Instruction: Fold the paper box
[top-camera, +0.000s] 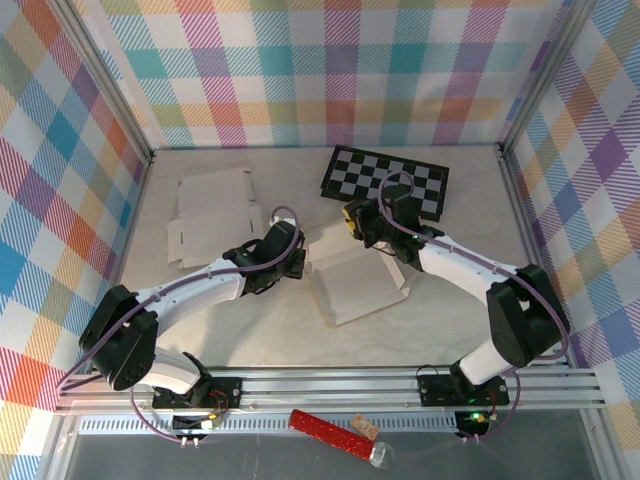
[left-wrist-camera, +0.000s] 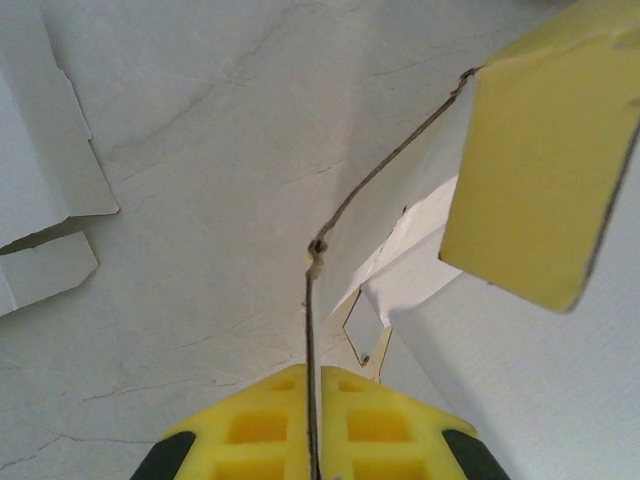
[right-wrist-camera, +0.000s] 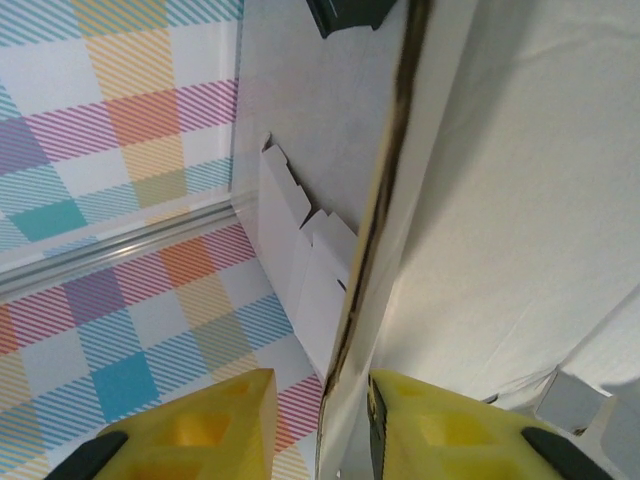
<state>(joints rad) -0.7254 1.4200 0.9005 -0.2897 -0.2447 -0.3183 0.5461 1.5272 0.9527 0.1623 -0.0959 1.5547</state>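
Observation:
The white paper box (top-camera: 352, 283) lies partly folded at the middle of the table. At its left side, my left gripper (top-camera: 296, 262) is shut on a thin upright flap. In the left wrist view the flap's edge (left-wrist-camera: 312, 300) runs straight up between the closed yellow pads of the left gripper (left-wrist-camera: 313, 378). My right gripper (top-camera: 360, 226) is at the box's far edge. In the right wrist view the right gripper (right-wrist-camera: 320, 388) straddles an upright box flap (right-wrist-camera: 385, 200). That flap lies against one finger (right-wrist-camera: 430, 420), and a gap separates it from the other, so the jaws are open.
A second flat, unfolded white box (top-camera: 214, 216) lies at the back left. A black-and-white checkerboard (top-camera: 386, 181) sits at the back, behind the right gripper. A red tube (top-camera: 330, 432) lies in front of the arm bases. Plaid walls enclose the table.

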